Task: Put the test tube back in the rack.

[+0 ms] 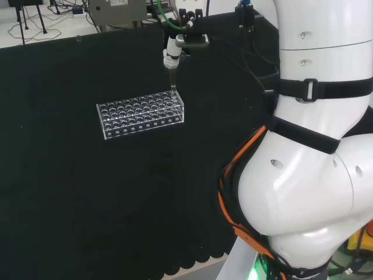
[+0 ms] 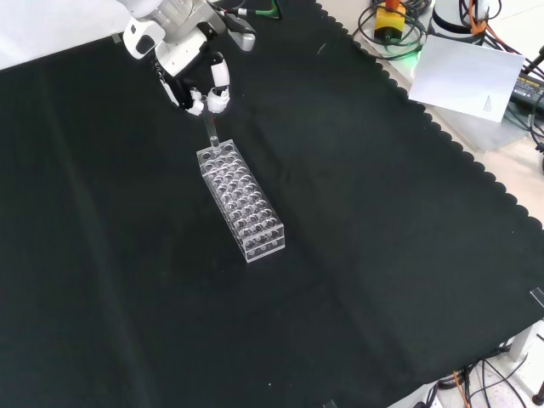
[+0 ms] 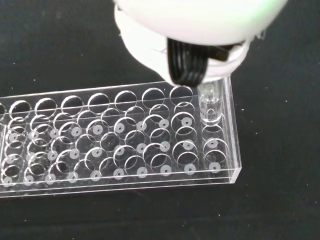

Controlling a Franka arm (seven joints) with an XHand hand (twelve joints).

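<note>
The black and white robot hand (image 2: 189,75) has white fingertips (image 2: 218,96) and black ribbed parts between its white shells, seen close in the wrist view. Pinched below those fingertips is a colourless clear glass test tube (image 3: 210,106). Directly beneath the hand stands a long rectangular rack of clear, colourless plastic (image 1: 141,115), patterned with regular rows of round holes, each showing a small pale dot with a dark centre at its bottom. Under both spreads a plain matt black cloth (image 2: 382,238) with a scalloped edge.
</note>
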